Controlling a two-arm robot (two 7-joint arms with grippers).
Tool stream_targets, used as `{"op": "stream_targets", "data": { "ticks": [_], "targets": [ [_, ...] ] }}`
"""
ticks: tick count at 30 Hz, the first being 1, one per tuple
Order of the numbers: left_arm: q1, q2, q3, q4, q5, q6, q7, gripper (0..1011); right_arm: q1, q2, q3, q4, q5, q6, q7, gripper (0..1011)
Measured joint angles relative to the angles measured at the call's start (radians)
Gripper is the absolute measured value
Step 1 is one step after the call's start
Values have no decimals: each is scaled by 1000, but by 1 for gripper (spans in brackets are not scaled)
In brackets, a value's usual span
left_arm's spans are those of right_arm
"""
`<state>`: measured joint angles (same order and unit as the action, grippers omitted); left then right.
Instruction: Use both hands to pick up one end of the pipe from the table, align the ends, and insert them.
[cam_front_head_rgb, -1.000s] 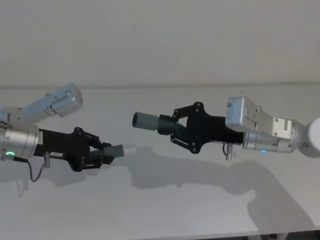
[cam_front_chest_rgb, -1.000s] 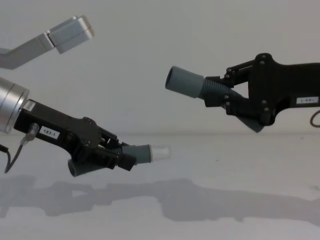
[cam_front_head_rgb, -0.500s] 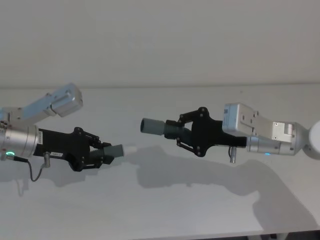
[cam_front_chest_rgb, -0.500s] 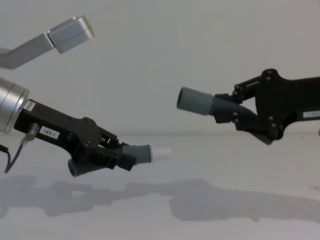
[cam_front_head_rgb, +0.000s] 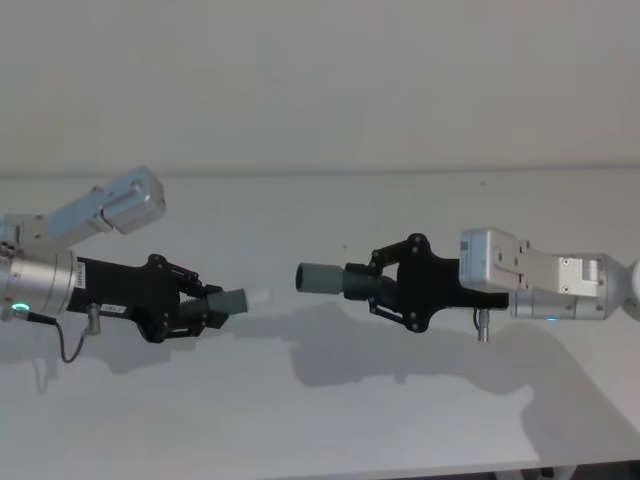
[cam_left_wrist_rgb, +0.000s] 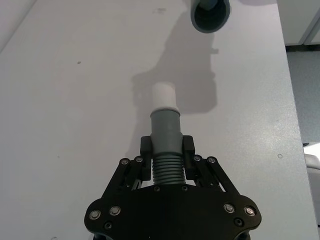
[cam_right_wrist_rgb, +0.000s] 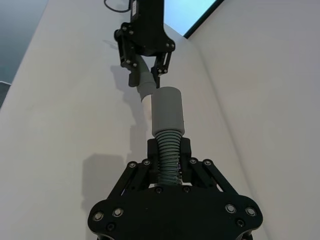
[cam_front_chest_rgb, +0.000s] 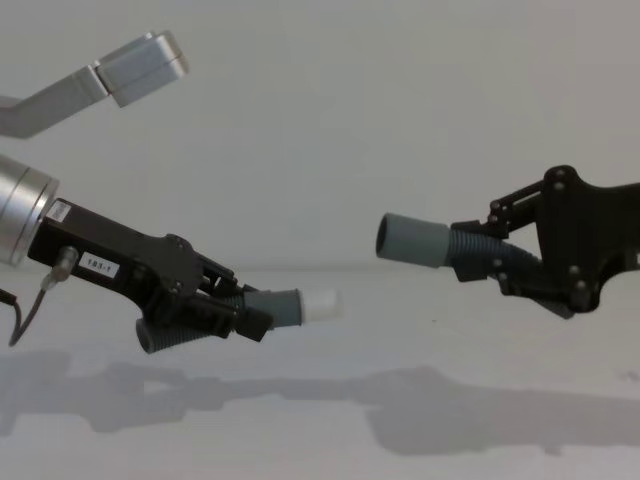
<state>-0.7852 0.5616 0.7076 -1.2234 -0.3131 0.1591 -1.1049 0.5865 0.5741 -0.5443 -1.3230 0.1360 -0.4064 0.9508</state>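
- White-tipped pipe piece (cam_front_head_rgb: 233, 300) is pinched at its ribs by the left gripper (cam_front_head_rgb: 212, 308), above the table's (cam_front_head_rgb: 300, 430) left half.
- Cuffed pipe piece (cam_front_head_rgb: 322, 278) is pinched by the right gripper (cam_front_head_rgb: 368, 284), above mid-table.
- White tip (cam_front_chest_rgb: 320, 305) and cuff (cam_front_chest_rgb: 412, 240) are faced together, apart, with the cuff higher.

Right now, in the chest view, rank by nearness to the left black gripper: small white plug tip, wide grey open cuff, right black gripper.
1. White plug tip, on the pipe piece the left gripper holds.
2. Grey open cuff, higher, rightward.
3. Right gripper, far right, behind it.
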Motion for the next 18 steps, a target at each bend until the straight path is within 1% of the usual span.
{"op": "stream_targets", "data": {
  "ticks": [10,18],
  "targets": [
    [0,0,0,0,0,0,0,321,8,9,-18,12,-4,-12,13,214],
    [0,0,0,0,0,0,0,321,22,4,-36,31,-17,-23,17,215]
  ]
}}
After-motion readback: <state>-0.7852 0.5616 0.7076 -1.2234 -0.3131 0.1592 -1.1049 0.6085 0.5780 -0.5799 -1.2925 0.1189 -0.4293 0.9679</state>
